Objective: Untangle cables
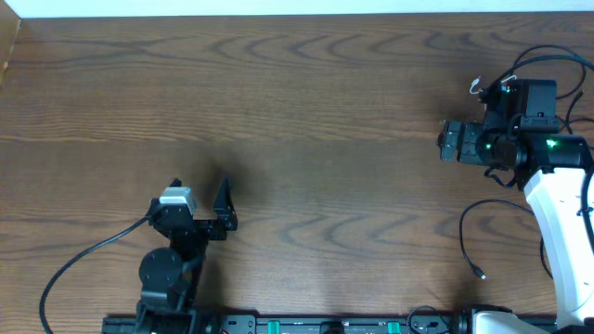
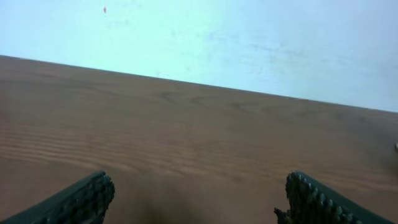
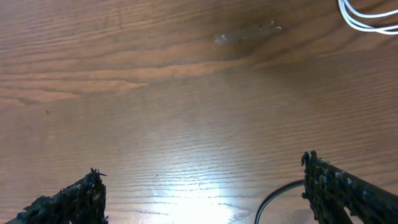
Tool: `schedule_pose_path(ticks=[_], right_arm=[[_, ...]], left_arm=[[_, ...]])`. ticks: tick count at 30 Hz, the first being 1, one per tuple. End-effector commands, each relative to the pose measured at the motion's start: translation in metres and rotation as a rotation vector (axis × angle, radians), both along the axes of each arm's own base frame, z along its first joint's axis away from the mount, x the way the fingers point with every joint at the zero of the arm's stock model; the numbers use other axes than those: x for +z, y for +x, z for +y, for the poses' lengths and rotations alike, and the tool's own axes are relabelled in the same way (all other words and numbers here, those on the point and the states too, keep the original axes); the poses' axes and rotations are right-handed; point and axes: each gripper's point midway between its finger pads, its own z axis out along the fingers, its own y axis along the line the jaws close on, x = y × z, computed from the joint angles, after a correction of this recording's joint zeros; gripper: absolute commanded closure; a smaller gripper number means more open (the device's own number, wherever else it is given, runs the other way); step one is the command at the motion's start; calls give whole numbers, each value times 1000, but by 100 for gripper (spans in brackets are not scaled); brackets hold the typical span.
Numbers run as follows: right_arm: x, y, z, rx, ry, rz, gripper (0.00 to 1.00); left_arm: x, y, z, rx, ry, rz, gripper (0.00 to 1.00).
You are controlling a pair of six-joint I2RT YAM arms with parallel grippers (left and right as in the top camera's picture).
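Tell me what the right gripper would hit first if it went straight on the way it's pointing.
Probably just bare table. The right gripper is open, tilted down toward plain wood; the white cable lies off to the upper right in its wrist view, out of line. Depth is hard to judge.

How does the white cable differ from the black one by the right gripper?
The white cable shows two parallel strands; the black cable is one curved strand. The white cable lies far from the right gripper, the black cable close beside it. Both lie loose on the table.
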Motion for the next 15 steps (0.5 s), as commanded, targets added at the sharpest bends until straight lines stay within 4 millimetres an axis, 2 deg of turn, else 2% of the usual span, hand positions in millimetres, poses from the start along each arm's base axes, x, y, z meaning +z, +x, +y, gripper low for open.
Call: schedule_pose_path(ticks=[1,10,15], right_arm=[[7,1,3,4,4,-20,1],[7,1,3,4,4,-19,1],[7,1,3,4,4,-20,1]], left_arm=[[-10,-1,-1,-5,12,-35,11],[-41,-3,0,-5,14,-24,11],[-46,-4,2,3,26,-6,11]])
